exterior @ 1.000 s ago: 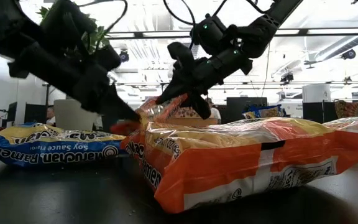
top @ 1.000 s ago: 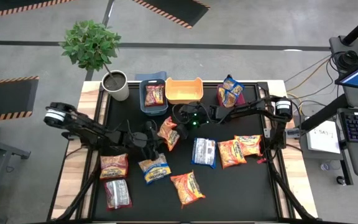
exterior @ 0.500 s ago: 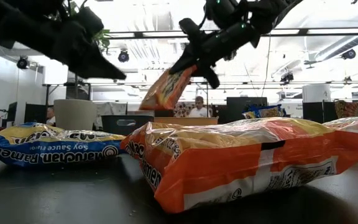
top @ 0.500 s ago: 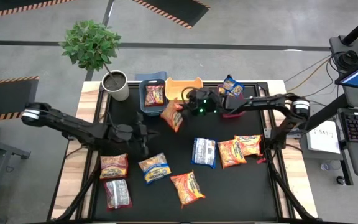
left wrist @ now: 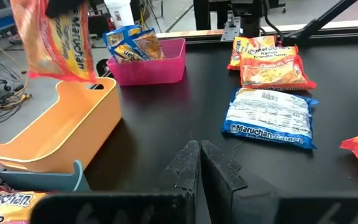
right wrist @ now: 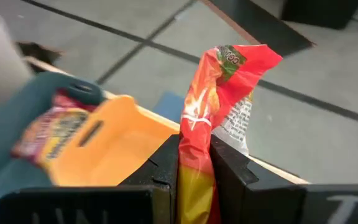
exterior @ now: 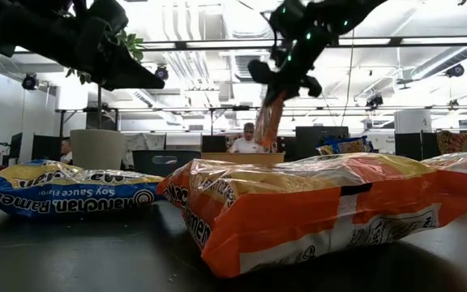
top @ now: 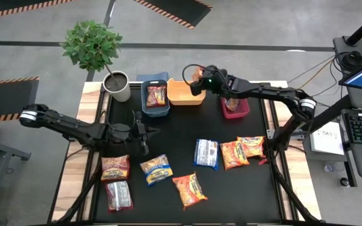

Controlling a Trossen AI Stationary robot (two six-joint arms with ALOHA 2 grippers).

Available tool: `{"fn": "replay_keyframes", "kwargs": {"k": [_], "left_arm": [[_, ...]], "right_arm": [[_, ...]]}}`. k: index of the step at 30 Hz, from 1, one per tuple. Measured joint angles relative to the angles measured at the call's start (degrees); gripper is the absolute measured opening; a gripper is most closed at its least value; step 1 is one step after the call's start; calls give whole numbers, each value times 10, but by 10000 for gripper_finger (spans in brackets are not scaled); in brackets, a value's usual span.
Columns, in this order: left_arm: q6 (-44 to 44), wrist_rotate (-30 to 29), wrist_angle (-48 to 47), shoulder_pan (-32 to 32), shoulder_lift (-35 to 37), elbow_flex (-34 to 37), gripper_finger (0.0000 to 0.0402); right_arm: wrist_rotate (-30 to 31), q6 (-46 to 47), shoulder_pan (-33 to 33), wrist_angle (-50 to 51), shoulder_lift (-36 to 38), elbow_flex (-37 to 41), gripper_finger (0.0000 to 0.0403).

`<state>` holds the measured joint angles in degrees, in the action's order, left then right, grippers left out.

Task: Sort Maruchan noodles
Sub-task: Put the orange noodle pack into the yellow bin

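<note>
My right gripper (top: 197, 76) is shut on an orange Maruchan packet (left wrist: 55, 37) above the orange bin (top: 186, 92) at the table's far edge. My left gripper (top: 145, 132) hovers shut and empty over the table's left middle. The blue bin (top: 156, 98) holds a dark red packet, and the pink bin (top: 234, 108) holds blue ones. Several more packets lie flat on the table: orange (top: 190, 190), blue-and-yellow (top: 156, 169), blue-and-white (top: 206, 153), two orange (top: 242, 150), and two at near left (top: 116, 181). My right gripper pinches the orange packet between its two fingers (right wrist: 165, 163), the packet standing edgewise in the gap (right wrist: 194, 155). The fingers come from the table's right, slanting down. The packet hangs below them (exterior: 267, 122), nearly upright and clear of the orange bin.
A potted plant (top: 115, 85) stands at the table's far left corner. The black tabletop (top: 181, 135) between the bins and the loose packets is bare. A person (exterior: 248, 139) shows in the room beyond the table.
My right gripper has lifted the orange packet off the table's middle and carried it up and toward the far edge, over the orange bin; the packet has swung from slanted to nearly upright. My left gripper has risen and drawn back a little toward the left.
</note>
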<state>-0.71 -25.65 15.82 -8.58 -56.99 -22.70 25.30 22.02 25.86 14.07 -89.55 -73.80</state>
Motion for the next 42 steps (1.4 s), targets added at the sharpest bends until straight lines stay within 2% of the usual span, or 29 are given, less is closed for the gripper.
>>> {"fn": "replay_keyframes", "kwargs": {"k": [14,30,42], "left_arm": [[0,0,0,0,0,0,0],[-2,0,0,0,0,0,0],[-17,0,-1,0,0,0,0]], "right_arm": [[8,29,10,4,-97,0,59],[17,29,9,8,-105,0,95],[18,17,2,153,-93,-82,96]]}}
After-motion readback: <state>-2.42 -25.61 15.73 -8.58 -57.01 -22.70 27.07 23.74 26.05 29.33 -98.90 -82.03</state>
